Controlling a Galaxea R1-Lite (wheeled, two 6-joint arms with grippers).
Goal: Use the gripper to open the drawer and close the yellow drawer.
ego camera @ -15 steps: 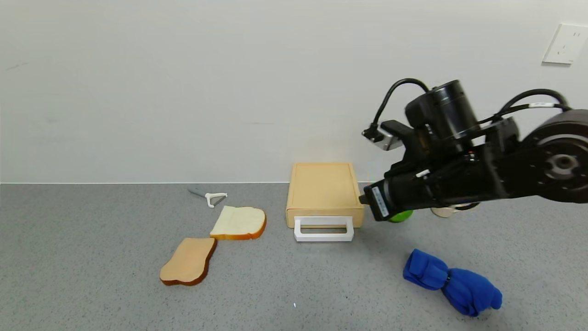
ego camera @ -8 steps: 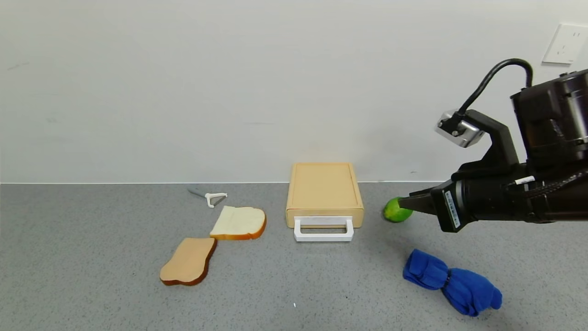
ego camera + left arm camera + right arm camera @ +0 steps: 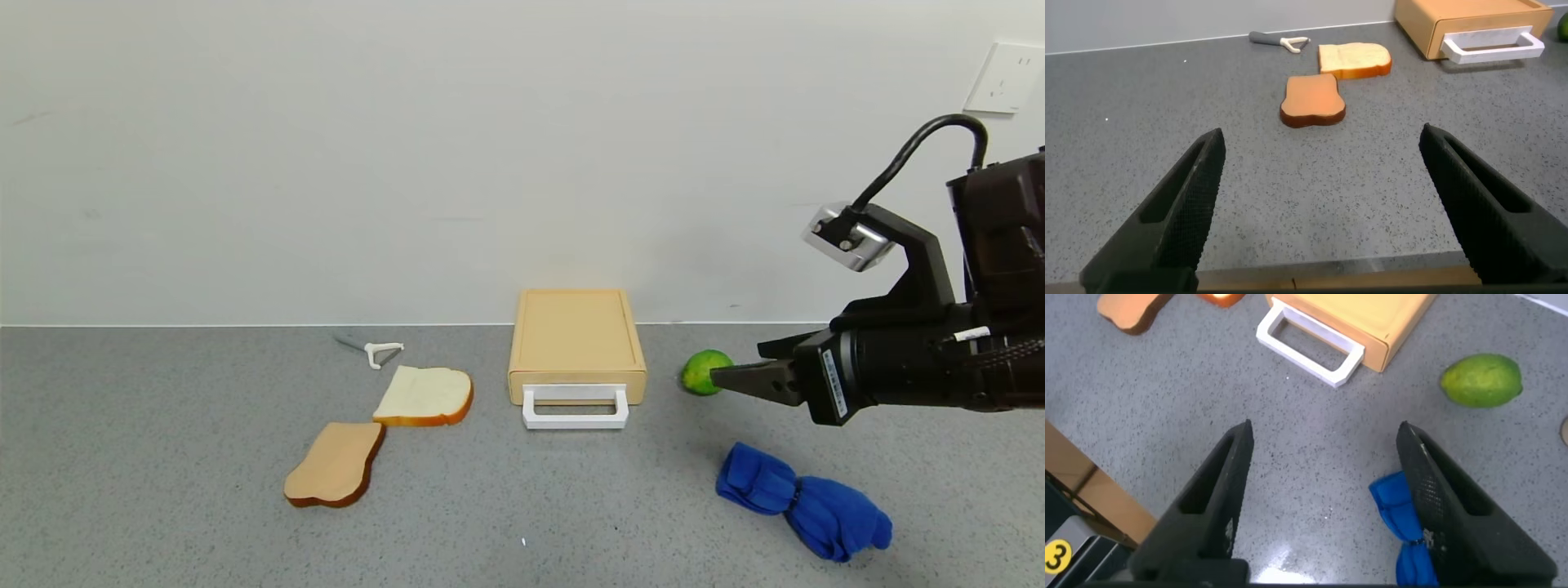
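The yellow-tan drawer (image 3: 576, 341) sits shut in its flat case at the back middle of the counter, its white loop handle (image 3: 575, 407) facing me. It also shows in the right wrist view (image 3: 1355, 318) and the left wrist view (image 3: 1470, 24). My right gripper (image 3: 727, 377) hangs open and empty above the counter, right of the drawer, its fingertips pointing left by a green lime (image 3: 704, 371). In the right wrist view its jaws stand wide apart (image 3: 1327, 445). My left gripper (image 3: 1323, 159) is open and empty, well above the counter near its front edge.
Two bread slices (image 3: 423, 395) (image 3: 335, 464) lie left of the drawer, with a white peeler (image 3: 375, 351) behind them. A blue cloth (image 3: 804, 501) lies at the front right. The wall stands right behind the drawer case, with a socket (image 3: 1004, 77) at the upper right.
My right arm has pulled back to the right, away from the drawer's right side, and now hangs by the lime. The drawer has not moved.
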